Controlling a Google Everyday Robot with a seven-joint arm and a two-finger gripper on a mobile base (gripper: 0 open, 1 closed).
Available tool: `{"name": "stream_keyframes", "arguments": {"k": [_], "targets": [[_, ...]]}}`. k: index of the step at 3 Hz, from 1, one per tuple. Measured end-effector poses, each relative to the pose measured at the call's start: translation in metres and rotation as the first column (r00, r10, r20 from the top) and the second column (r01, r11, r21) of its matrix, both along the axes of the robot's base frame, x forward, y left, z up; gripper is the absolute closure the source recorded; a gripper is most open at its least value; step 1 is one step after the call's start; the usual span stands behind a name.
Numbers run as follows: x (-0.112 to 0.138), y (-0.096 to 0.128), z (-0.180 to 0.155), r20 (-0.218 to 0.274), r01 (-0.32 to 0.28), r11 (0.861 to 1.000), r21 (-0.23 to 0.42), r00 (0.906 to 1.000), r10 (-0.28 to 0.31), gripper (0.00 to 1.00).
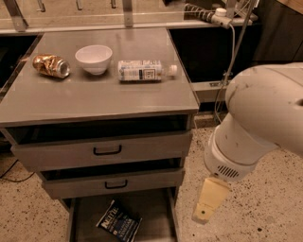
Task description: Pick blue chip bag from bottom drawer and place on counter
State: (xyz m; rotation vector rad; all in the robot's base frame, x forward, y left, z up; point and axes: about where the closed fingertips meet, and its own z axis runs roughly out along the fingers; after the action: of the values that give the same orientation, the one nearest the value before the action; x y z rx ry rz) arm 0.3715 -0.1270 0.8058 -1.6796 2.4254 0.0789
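The blue chip bag (pixel 118 223) lies flat on the floor of the open bottom drawer (pixel 154 208), towards its left front, with white lettering facing up. The counter (pixel 94 97) is the grey cabinet top above. My gripper (pixel 208 203) hangs below the large white arm (pixel 255 123) at the right, outside the cabinet, just right of the bottom drawer's right wall and a little above the level of the bag. It holds nothing that I can see.
On the counter lie a crushed gold can (pixel 50 65), a white bowl (pixel 93 57) and a water bottle (pixel 142 70) on its side. The two upper drawers (pixel 106 150) stand slightly open. A power strip (pixel 208 14) and cables hang at the back right. Speckled floor lies to the right.
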Motion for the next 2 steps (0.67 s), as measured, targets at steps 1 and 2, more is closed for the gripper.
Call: {"name": "stream_keyframes", "arguments": {"k": [1, 2], "targets": [[0.001, 0.0, 0.002, 0.005, 0.0, 1.0, 0.002, 1.0, 0.0, 0.0], [-0.013, 0.015, -0.038, -0.046, -0.019, 0.999, 0.03, 0.9987, 0.02, 0.0]]}}
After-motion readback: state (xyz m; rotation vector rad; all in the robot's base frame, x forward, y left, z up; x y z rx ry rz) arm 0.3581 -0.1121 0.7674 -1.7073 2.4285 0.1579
